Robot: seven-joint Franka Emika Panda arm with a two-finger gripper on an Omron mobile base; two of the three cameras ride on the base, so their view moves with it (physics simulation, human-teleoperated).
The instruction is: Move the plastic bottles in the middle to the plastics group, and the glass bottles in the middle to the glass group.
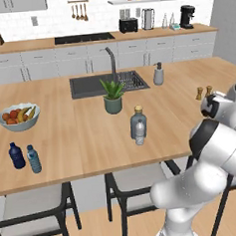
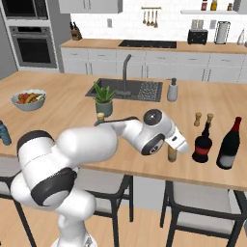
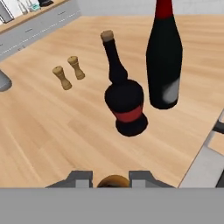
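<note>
While the gripper (image 3: pixel 113 178) sits at the bottom middle of the hand view with its two dark fingers close on either side of a rounded brown top, it looks to be holding the amber bottle (image 2: pixel 171 154). In the right base view that bottle shows just under the hand, right of centre, standing on or just above the wooden counter (image 2: pixel 62 106). I cannot tell whether its base touches the wood.

The step in hand, as I judge it, is setting this bottle down with the glass group. That group stands just beside it: the round-bellied dark bottle (image 2: pixel 202 143) with the red band, and the taller dark bottle (image 2: pixel 229 143) with the red neck, at the right of the right base view. To do it well, keep the amber bottle upright and lower it until it rests flat before the fingers part. Leave a small gap to the round-bellied bottle, which fills the centre of the hand view, so the hand does not knock it when it lifts away. Lift straight up along the bottle's axis.

Other work remains. The clear bottle with the tan stopper (image 1: pixel 138 123) and the small clear bottle (image 1: pixel 139 135) stand touching or nearly so at the centre of the left base view. The dark blue bottle (image 1: pixel 16 155) and the pale blue bottle (image 1: pixel 34 159) wait at the lower left.
</note>
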